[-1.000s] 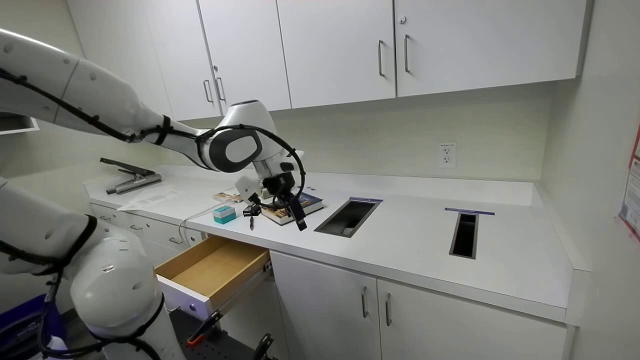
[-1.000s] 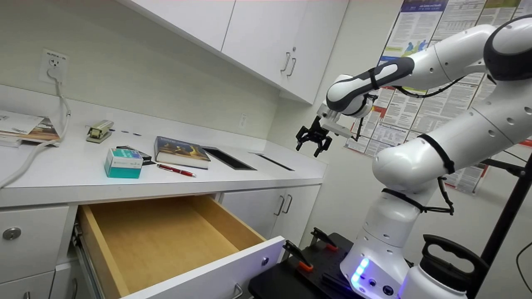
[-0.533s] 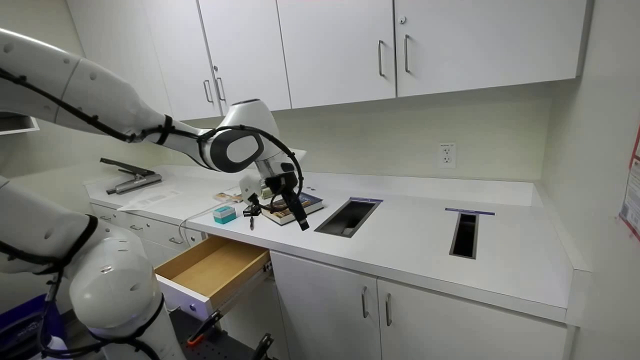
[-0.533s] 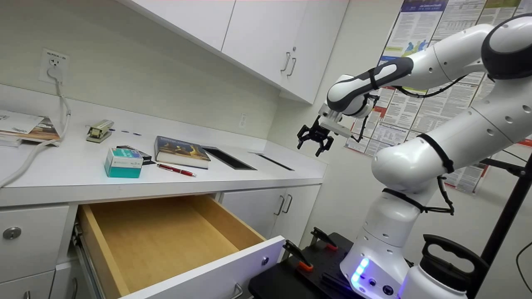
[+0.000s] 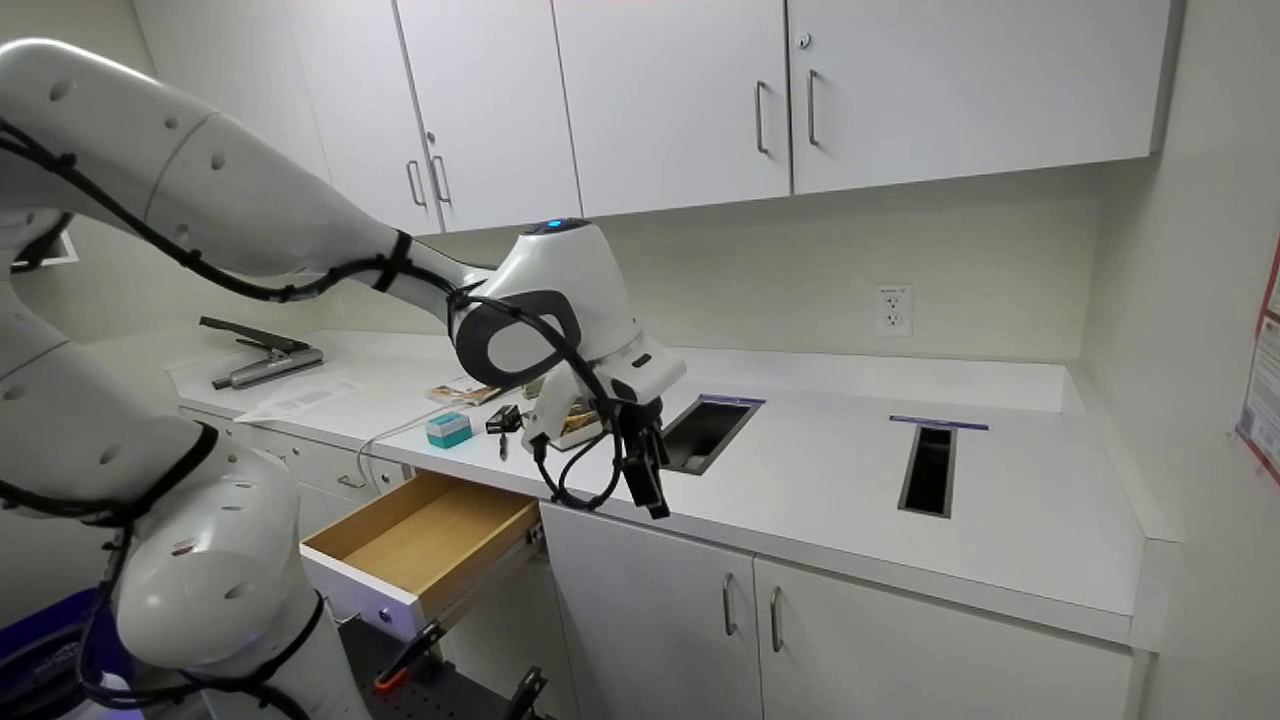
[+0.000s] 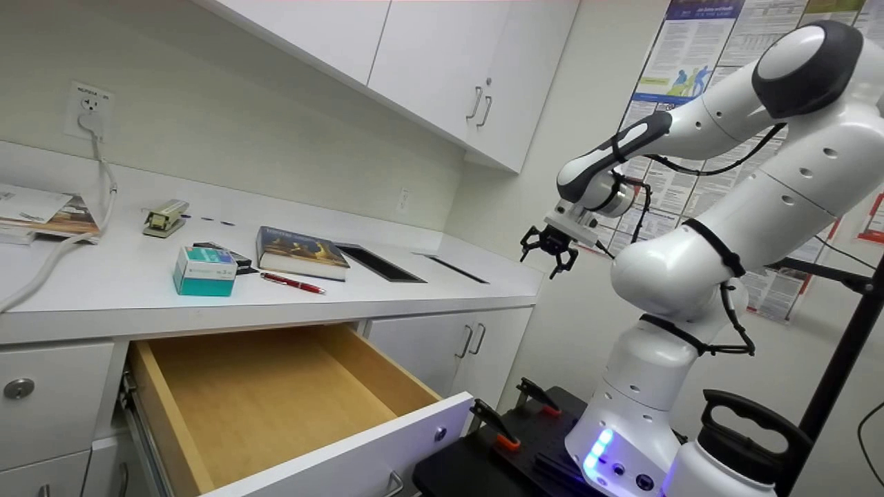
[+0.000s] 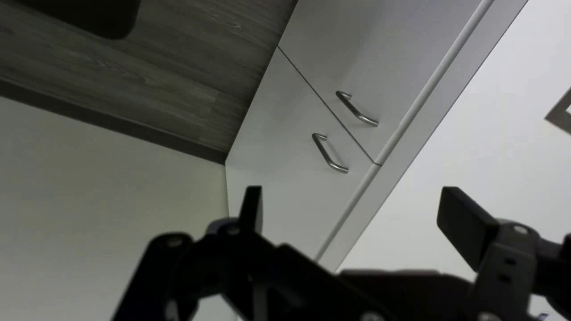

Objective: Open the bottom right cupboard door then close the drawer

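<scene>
We see the bottom right cupboard door [image 5: 940, 650] shut at right, the drawer [image 5: 430, 540] pulled out left of it. The gripper [image 6: 538, 267], jaws apart, has just swung lower and rightward, apparently lining up, though depth reads poorly, for the handle [image 5: 775, 618].

bottom right cupboard door [image 5: 930, 655], plain white panel, silver-handled, closed, drawer [image 6: 276, 407] left of it in both exterior views, white-fronted, pale wood inside, pulled well out
</scene>
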Controlling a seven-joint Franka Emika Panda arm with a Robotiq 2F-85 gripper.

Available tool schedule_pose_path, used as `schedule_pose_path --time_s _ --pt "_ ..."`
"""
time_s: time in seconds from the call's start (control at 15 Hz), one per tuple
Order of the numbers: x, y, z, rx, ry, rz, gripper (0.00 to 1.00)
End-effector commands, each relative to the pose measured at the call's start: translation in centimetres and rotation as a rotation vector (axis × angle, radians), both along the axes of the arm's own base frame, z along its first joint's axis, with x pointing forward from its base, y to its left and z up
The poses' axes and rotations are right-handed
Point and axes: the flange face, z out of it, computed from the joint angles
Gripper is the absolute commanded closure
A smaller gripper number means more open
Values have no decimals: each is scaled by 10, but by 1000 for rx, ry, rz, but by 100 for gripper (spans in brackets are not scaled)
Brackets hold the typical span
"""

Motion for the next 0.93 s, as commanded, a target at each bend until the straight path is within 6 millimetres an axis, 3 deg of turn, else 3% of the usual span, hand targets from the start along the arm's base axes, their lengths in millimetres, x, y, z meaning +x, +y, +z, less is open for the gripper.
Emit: schedule_pose_path --time_s 0.0,0.13,0.2,0.27,0.67,0.87 --pt "-12 -38 -30 100 -14 -177 0" --pt "-23 -51 -46 176 -21 -268 0" --pt "-25 -48 -50 209 -25 -299 0" --pt "-27 -42 -44 165 -12 -222 0" --pt "-27 -43 -49 173 -4 -225 0" --pt "-30 -66 -54 251 -22 -396 0"
